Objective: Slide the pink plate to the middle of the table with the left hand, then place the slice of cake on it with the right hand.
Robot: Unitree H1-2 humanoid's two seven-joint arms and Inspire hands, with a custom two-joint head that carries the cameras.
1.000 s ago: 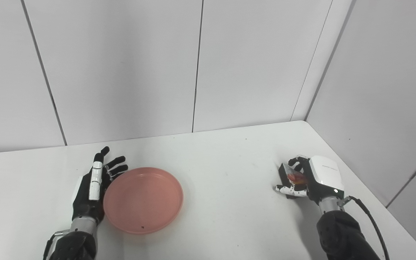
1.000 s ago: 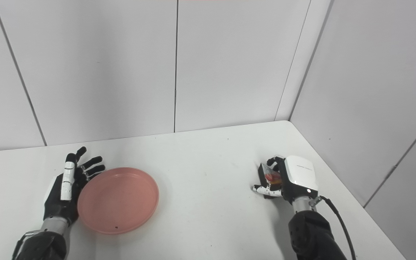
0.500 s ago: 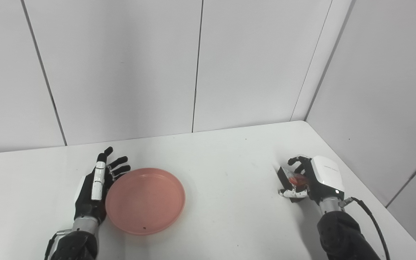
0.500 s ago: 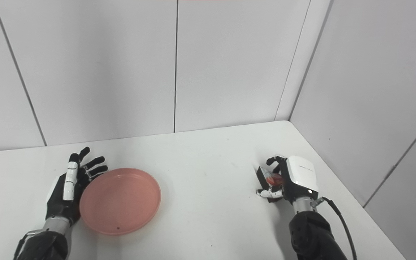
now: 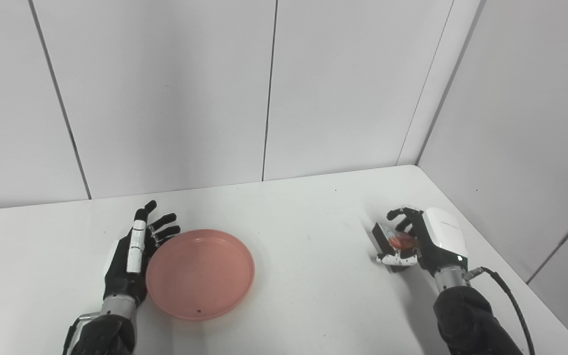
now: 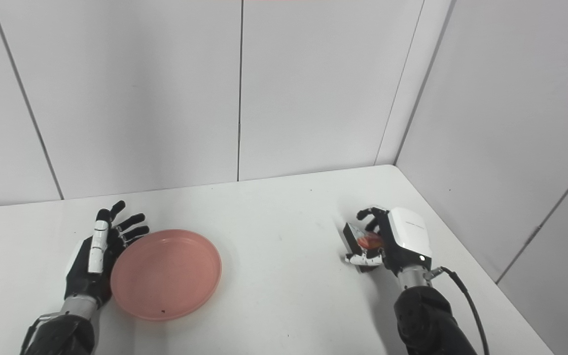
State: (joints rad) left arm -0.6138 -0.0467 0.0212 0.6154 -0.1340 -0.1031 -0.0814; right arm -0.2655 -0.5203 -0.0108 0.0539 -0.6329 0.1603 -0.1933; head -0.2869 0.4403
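Both views near-identical; right eye just sits everything further toward 9 o'clock. Pink plate [image 5: 200,273] round, shallow, bare inside, flat on white counter [image 5: 303,296], left of centre. Left hand [image 5: 131,259] spread flat, pressed against plate rim at 9 o'clock. Right hand [image 5: 422,244] curled around slice of cake [image 5: 396,240], dark with red topping, at counter's 3 o'clock side.

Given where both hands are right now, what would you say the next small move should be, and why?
Probably one more short push rightward by the left hand: its open palm rests against the left rim of the pink plate, which sits left of the table's middle. The right hand is closed on the slice of cake at the right side and should lift it toward the plate.
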